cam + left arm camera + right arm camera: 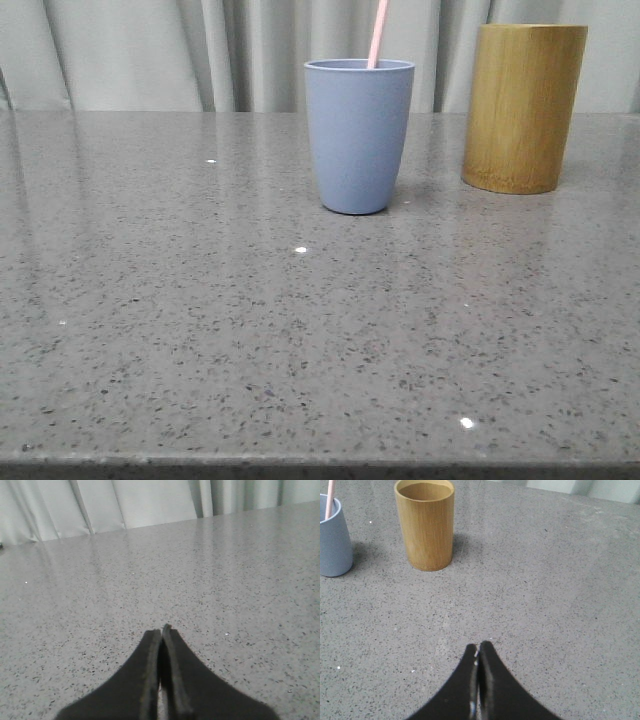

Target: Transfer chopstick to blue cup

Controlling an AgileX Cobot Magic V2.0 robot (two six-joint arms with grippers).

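The blue cup stands upright at the middle back of the table, with a pale pink chopstick standing in it and leaning out past the top of the front view. The cup and the chopstick also show in the right wrist view. My left gripper is shut and empty, above bare table. My right gripper is shut and empty, well short of the cups. Neither gripper shows in the front view.
A taller yellow-brown bamboo holder stands to the right of the blue cup; its inside looks empty in the right wrist view. The grey speckled table ends near the front. Pale curtains hang behind.
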